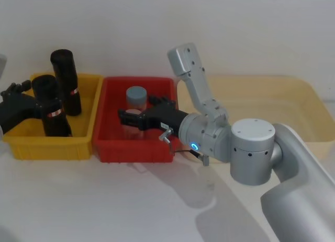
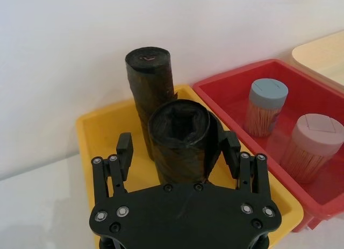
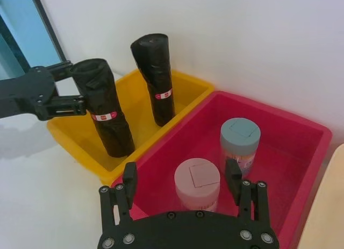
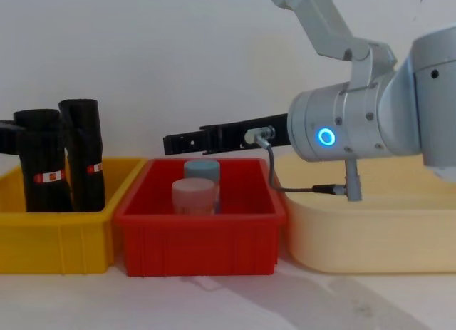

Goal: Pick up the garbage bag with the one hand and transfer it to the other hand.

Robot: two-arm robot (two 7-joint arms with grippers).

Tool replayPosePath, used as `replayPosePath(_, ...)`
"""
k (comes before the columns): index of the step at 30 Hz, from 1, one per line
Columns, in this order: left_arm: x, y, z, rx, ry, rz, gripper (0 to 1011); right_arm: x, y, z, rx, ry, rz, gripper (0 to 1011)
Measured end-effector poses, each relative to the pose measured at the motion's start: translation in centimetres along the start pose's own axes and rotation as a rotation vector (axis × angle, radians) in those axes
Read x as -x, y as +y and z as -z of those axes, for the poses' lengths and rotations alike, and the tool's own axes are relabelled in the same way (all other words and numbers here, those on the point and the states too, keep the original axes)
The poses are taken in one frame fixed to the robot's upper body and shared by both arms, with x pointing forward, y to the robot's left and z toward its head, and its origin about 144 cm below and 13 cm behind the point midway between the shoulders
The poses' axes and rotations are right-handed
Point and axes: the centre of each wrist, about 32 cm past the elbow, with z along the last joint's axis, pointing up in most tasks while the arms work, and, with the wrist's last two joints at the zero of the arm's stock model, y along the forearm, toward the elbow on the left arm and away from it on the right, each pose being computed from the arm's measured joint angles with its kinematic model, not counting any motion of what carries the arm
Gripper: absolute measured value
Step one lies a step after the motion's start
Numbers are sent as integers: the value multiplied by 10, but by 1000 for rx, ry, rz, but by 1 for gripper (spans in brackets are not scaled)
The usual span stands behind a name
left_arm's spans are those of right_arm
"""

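While my left fingers (image 2: 124,149) straddle the bag (image 2: 180,152), wide, my wide right fingers (image 3: 129,180) are working over the jars in the red bin.

We see a plain white wall (image 1: 94,27) behind a white table (image 1: 104,200), evenly lit, with soft shadows on its surface. In the right wrist view, a blue pane (image 3: 11,23) in a dark frame (image 3: 50,31) stands beside the wall.
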Motion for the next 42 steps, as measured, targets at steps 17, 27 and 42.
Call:
replayPosePath(17,0,-11,2,-6,5,15,1001,-4,16,2,14,2,-7,1000)
replayPosePath(27,1,-14,2,-7,6,19,1000,-11,31,4,38,-13,3,1000)
replayPosePath(42,1,-15,2,-8,6,20,1000,-23,43,8,89,-32,7,1000)
